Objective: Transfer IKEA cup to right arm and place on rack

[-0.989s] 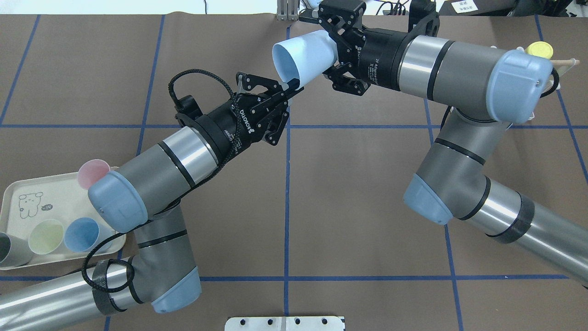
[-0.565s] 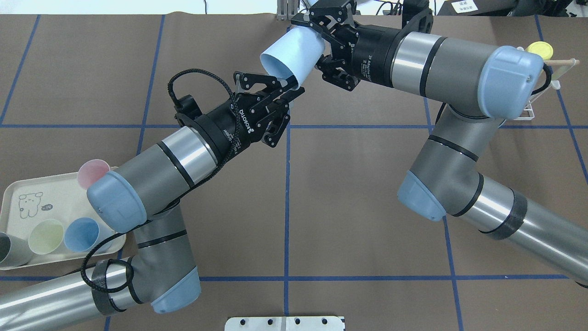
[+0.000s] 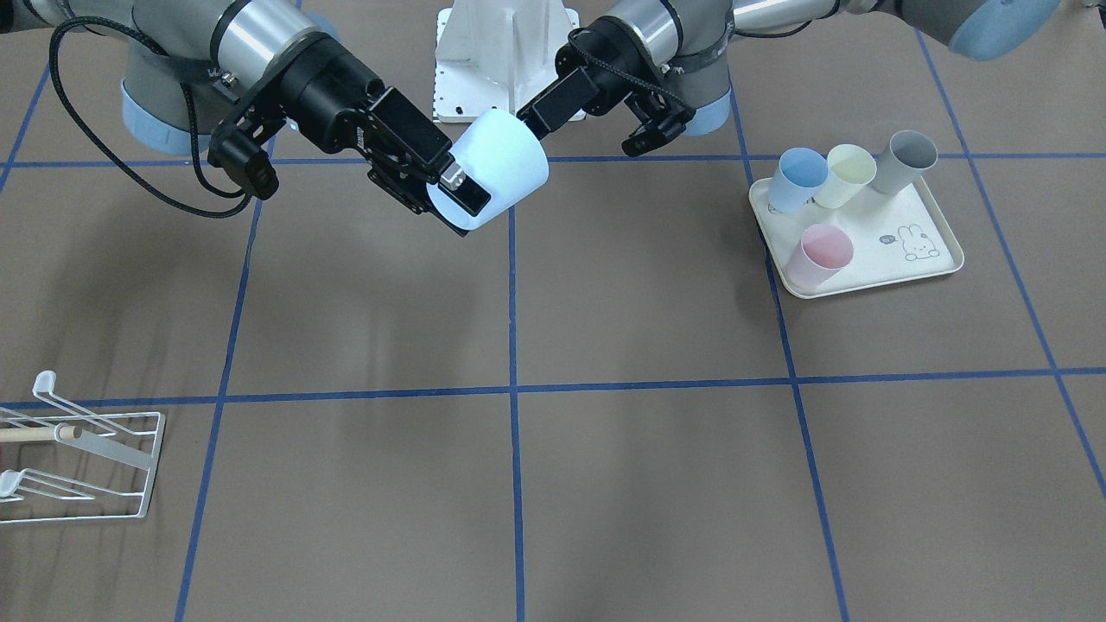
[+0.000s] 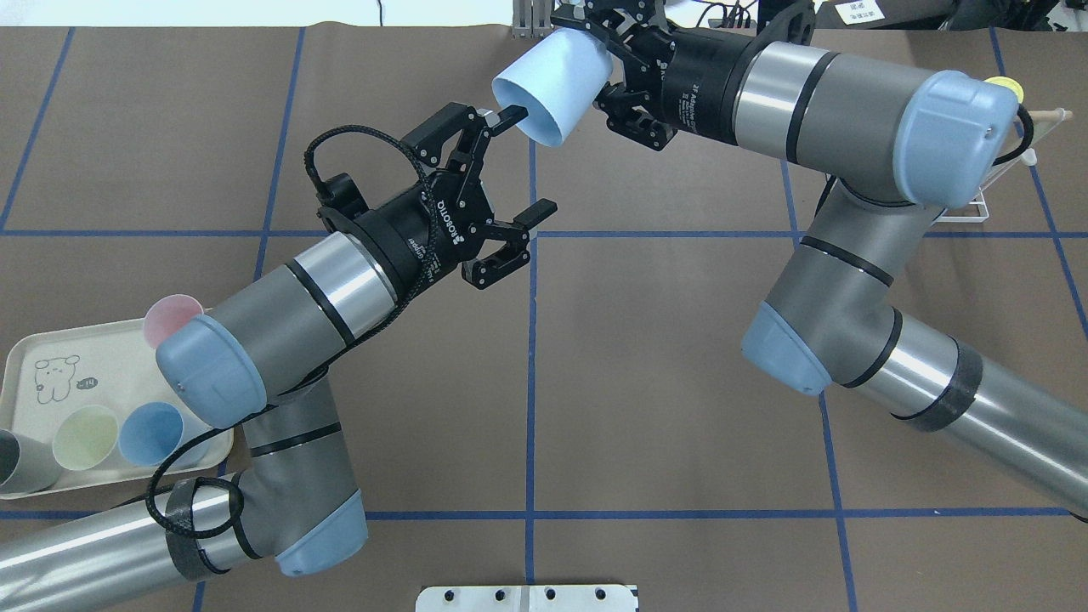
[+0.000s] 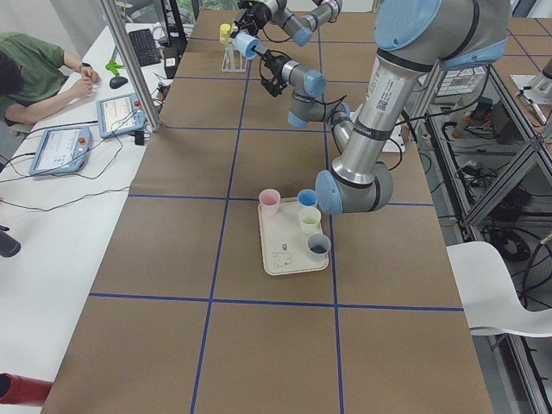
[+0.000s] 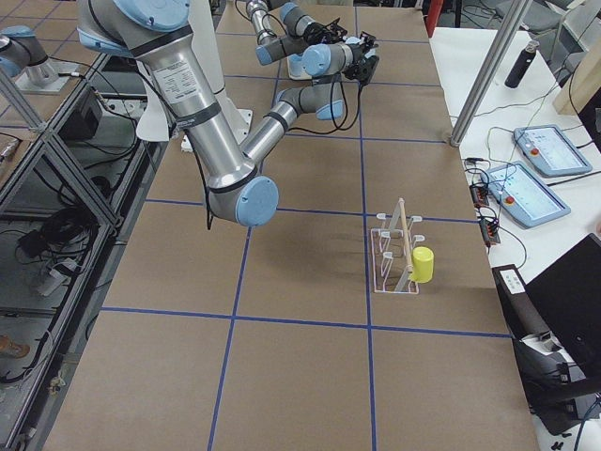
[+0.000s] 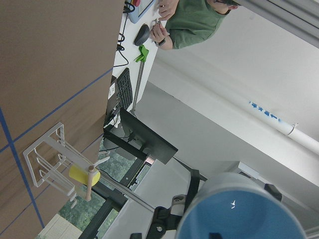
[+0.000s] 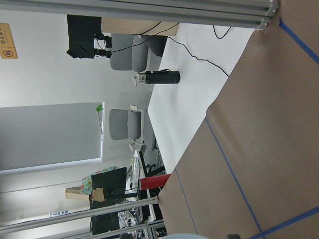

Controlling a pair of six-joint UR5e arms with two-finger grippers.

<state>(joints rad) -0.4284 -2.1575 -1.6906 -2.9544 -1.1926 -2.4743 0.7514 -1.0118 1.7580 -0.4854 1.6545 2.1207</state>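
Note:
The light blue IKEA cup (image 4: 551, 85) hangs in the air over the table's far middle, lying on its side. My right gripper (image 4: 597, 68) is shut on its base end, as the front-facing view also shows for the cup (image 3: 505, 164) and the gripper (image 3: 471, 175). My left gripper (image 4: 524, 161) is open. One of its fingertips (image 4: 510, 112) sits at the cup's rim and the other is well apart from the cup. The left wrist view looks into the cup's mouth (image 7: 241, 211). The white wire rack (image 3: 86, 458) stands at the table's right end and carries a yellow cup (image 6: 423, 265).
A cream rabbit-print tray (image 3: 873, 263) lies near my left arm's base with pink (image 3: 821, 252), blue, pale yellow and grey cups on it. My right wrist hides part of the rack (image 4: 1011, 166) from overhead. A person sits at a side desk (image 5: 34, 73).
My left gripper was shut on the cup's rim and has opened, letting go. The right gripper keeps the cup and has shifted it slightly toward the far edge.

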